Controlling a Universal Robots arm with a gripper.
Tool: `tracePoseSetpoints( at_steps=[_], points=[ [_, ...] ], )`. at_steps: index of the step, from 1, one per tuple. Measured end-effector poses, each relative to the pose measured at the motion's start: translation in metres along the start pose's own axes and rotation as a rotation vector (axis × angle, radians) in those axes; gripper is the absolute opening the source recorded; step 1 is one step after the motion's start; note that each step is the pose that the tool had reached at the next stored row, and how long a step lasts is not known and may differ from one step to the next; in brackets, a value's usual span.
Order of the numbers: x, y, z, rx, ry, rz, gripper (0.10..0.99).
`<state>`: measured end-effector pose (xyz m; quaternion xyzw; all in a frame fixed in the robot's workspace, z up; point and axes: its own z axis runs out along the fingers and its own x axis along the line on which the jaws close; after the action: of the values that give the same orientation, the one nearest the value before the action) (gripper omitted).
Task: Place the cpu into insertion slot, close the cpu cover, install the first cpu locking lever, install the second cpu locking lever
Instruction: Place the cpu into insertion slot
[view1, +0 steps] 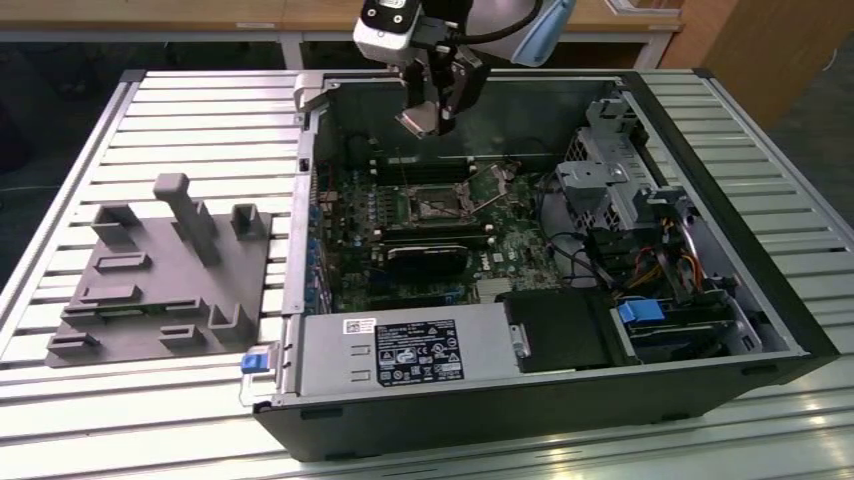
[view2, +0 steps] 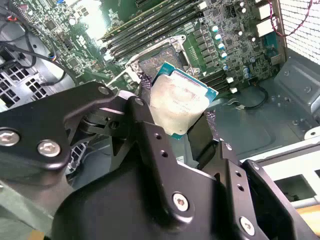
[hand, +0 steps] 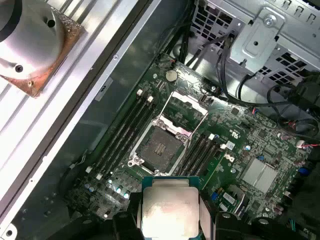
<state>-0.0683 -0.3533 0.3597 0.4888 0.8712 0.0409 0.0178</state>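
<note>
My gripper (view1: 430, 112) hangs above the back of the open computer case, shut on the cpu (view1: 419, 122). The cpu is a flat square chip with a silver-grey top (view2: 180, 102) (hand: 169, 212), held by its edges between the two black fingers (view2: 145, 122). The insertion slot (hand: 161, 148) (view1: 434, 203) lies below it on the green board, its dark recess bare. The cpu cover (hand: 188, 107), a thin silvery frame with a square window, stands swung open at one side of the slot. The cpu is well above the slot and touches nothing else.
Long black memory slots (hand: 125, 131) flank the socket. A black heatsink block (view1: 427, 255), cables and a drive cage (view1: 607, 175) crowd the case. A grey fixture (view1: 160, 270) sits on the slatted table at the exterior view's left. A round silvery part with a copper-coloured base (hand: 30, 45) lies outside the case wall.
</note>
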Motion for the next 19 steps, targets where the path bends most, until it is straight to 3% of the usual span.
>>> tracePoseSetpoints(
  at_steps=[19],
  points=[
    [0.0,-0.0001,0.0019,0.0,-0.0103,0.103,0.541]
  ],
)
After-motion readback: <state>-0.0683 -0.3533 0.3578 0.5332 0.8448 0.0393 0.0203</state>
